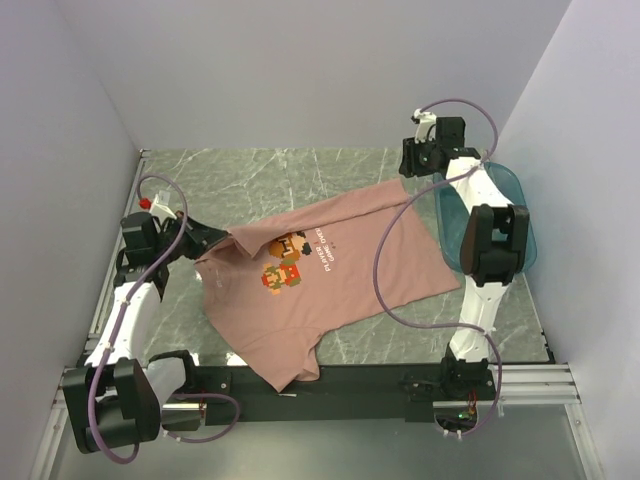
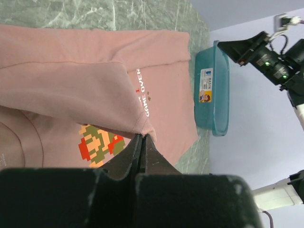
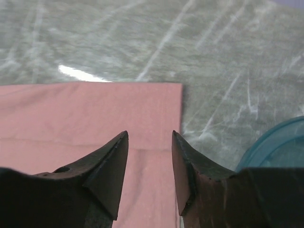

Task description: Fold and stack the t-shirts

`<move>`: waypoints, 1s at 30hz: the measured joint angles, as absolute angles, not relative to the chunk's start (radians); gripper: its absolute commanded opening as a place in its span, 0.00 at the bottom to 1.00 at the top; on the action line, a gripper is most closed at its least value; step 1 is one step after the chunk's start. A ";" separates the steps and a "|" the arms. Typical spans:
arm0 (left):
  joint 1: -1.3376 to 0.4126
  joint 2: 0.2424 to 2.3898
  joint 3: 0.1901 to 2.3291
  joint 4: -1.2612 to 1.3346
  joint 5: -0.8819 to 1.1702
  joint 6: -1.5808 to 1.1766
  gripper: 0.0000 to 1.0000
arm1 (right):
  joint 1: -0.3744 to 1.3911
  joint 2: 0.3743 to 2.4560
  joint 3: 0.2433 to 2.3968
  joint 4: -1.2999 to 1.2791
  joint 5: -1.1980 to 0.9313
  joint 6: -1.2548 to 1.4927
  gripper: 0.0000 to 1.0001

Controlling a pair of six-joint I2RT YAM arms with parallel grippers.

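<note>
A dusty-pink t-shirt (image 1: 340, 280) lies spread on the green marble table, with its pixel-figure print (image 1: 283, 262) facing up. My left gripper (image 1: 226, 240) is at the shirt's left edge. In the left wrist view that gripper (image 2: 142, 137) is shut on a pinched fold of the t-shirt (image 2: 156, 61), which is lifted over the print. My right gripper (image 1: 409, 168) hovers at the shirt's far right corner. In the right wrist view it (image 3: 149, 134) stands open above the t-shirt (image 3: 85, 114), and nothing is between its fingers.
A translucent teal tub (image 1: 450, 220) stands at the right side of the table, partly behind the right arm, and shows in both wrist views (image 2: 211, 90) (image 3: 280, 142). Grey walls close in the table on three sides. One shirt sleeve hangs over the near edge (image 1: 290, 372).
</note>
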State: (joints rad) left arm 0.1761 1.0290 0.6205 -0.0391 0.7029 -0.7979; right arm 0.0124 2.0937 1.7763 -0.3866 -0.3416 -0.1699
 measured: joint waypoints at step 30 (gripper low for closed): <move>0.170 1.031 0.593 -0.014 0.710 -0.878 0.00 | 0.825 1.857 1.439 -0.188 -0.282 0.069 0.56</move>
State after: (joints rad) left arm 0.1699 1.0313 0.5926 -0.0143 0.7097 -0.8780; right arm 0.8249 1.8568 1.4395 -0.1879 -0.2821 0.0689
